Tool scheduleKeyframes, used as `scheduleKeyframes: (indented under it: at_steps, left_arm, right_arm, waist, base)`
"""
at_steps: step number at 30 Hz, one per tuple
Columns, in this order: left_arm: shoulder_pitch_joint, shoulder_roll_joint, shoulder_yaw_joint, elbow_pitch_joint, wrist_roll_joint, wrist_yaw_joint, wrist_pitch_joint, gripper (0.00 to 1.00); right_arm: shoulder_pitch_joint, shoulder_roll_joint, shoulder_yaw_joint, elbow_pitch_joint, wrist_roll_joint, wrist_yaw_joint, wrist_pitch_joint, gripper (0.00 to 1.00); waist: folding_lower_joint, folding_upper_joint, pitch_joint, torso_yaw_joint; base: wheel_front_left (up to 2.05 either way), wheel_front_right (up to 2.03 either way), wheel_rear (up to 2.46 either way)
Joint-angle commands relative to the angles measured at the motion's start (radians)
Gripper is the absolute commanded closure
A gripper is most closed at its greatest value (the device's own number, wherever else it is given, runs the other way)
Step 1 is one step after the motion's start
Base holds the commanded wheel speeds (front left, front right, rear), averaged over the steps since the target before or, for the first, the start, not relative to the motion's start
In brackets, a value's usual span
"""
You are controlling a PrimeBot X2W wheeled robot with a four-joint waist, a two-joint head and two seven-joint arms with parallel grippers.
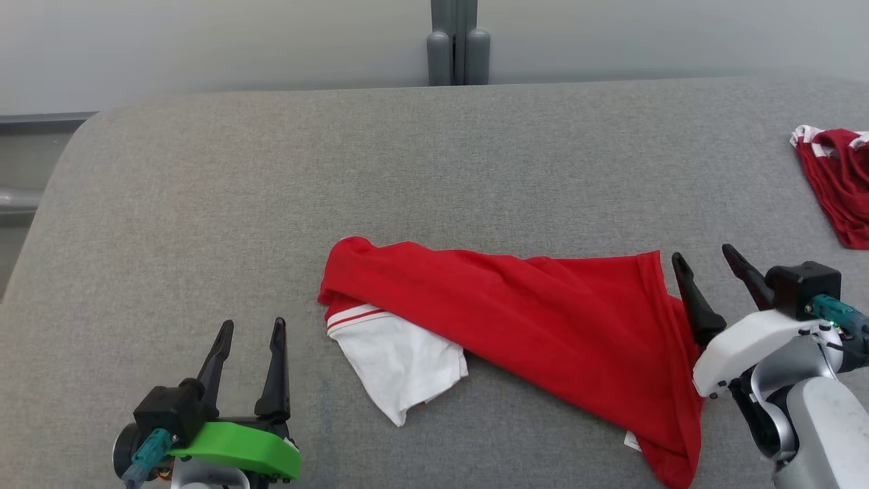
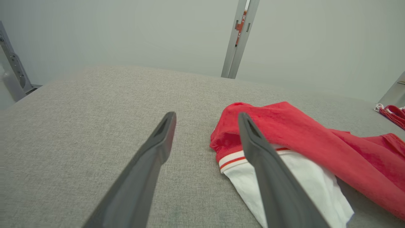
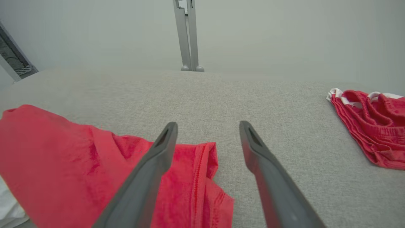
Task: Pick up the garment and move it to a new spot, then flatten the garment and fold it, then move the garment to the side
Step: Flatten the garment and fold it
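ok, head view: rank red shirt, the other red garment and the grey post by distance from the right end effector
1. red shirt: its hem lies right beside the right end effector, on its left.
2. other red garment: far right edge.
3. grey post: at the back, centre.

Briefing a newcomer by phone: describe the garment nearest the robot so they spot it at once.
On the grey padded surface, look at the front middle. The garment lies in a long slanted band, bright red with a white sleeve at its left end. The other red garment, bunched at the right edge, shows only white trim.
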Motion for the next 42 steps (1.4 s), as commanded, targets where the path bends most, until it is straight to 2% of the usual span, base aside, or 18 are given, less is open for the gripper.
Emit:
scheduleKeyframes:
  at_steps: [1, 9, 15, 16, 17, 18, 25, 32, 35, 37, 38, 42]
  left_arm:
    - [-0.020, 0.004, -0.001, 0.002, -0.002, 0.000, 0.000, 0.00]
    - [-0.038, 0.006, -0.010, 0.006, -0.012, 0.000, 0.000, 0.00]
    - [-0.044, 0.009, -0.009, 0.007, -0.015, 0.000, 0.000, 0.00]
    - [-0.043, 0.010, -0.008, 0.007, -0.014, 0.000, 0.000, 0.00]
    - [-0.042, 0.010, -0.006, 0.008, -0.014, 0.000, 0.000, 0.00]
    - [-0.041, 0.011, -0.005, 0.008, -0.014, 0.000, 0.000, 0.00]
    - [-0.050, 0.008, -0.005, 0.008, -0.012, 0.000, 0.000, 0.00]
    - [-0.062, 0.005, -0.016, 0.011, -0.017, 0.000, 0.000, 0.00]
    - [-0.062, 0.003, -0.020, 0.013, -0.020, 0.000, 0.000, 0.00]
    - [-0.061, 0.002, -0.021, 0.014, -0.021, 0.000, 0.000, 0.00]
    - [-0.060, 0.001, -0.023, 0.015, -0.021, 0.000, 0.000, 0.00]
    - [-0.050, -0.001, -0.020, 0.020, -0.019, 0.000, 0.000, 0.00]
  right_arm:
    - [-0.031, -0.007, -0.002, 0.033, -0.007, -0.002, -0.008, 0.00]
    - [-0.118, -0.022, 0.020, 0.324, -0.026, -0.002, -0.030, 0.00]
    - [-0.135, -0.003, 0.061, 0.462, -0.002, -0.002, -0.035, 0.02]
    - [-0.139, 0.000, 0.070, 0.477, 0.006, -0.002, -0.034, 0.49]
    - [-0.143, 0.001, 0.076, 0.487, 0.011, -0.002, -0.039, 0.78]
    - [-0.147, -0.002, 0.083, 0.497, 0.016, -0.002, -0.042, 1.00]
    - [-0.255, -0.036, 0.082, 0.519, 0.033, -0.002, -0.101, 1.00]
    - [-0.407, -0.067, -0.003, 0.549, -0.025, -0.002, -0.215, 1.00]
    - [-0.440, -0.057, -0.033, 0.586, -0.060, -0.002, -0.233, 1.00]
    - [-0.452, -0.050, -0.041, 0.615, -0.082, -0.002, -0.235, 0.12]
    - [-0.460, -0.047, -0.046, 0.627, -0.087, -0.002, -0.241, 0.00]
    - [-0.465, -0.030, -0.061, 0.645, -0.104, -0.002, -0.274, 0.00]
  waist:
    - [0.0000, 0.0000, 0.013, 0.024]
    - [0.0000, 0.0000, 0.045, 0.082]
    - [0.0000, 0.0000, 0.053, 0.095]
    - [0.0000, 0.0000, 0.053, 0.094]
    - [0.0000, 0.0000, 0.053, 0.093]
    - [0.0000, 0.0000, 0.052, 0.092]
    - [0.0000, 0.0000, 0.056, 0.083]
    - [0.0000, 0.0000, 0.060, 0.096]
    - [0.0000, 0.0000, 0.061, 0.105]
    - [0.0000, 0.0000, 0.062, 0.111]
    - [0.0000, 0.0000, 0.062, 0.112]
    - [0.0000, 0.0000, 0.047, 0.105]
  base:
    - [0.00, 0.00, 0.00]
    - [0.00, 0.00, 0.00]
    - [0.00, 0.00, 0.00]
    - [0.00, 0.00, 0.00]
    - [0.00, 0.00, 0.00]
    - [0.00, 0.00, 0.00]
    - [0.00, 0.00, 0.00]
    - [0.00, 0.00, 0.00]
    - [0.00, 0.00, 0.00]
    - [0.00, 0.00, 0.00]
    - [0.00, 0.00, 0.00]
    - [0.00, 0.00, 0.00]
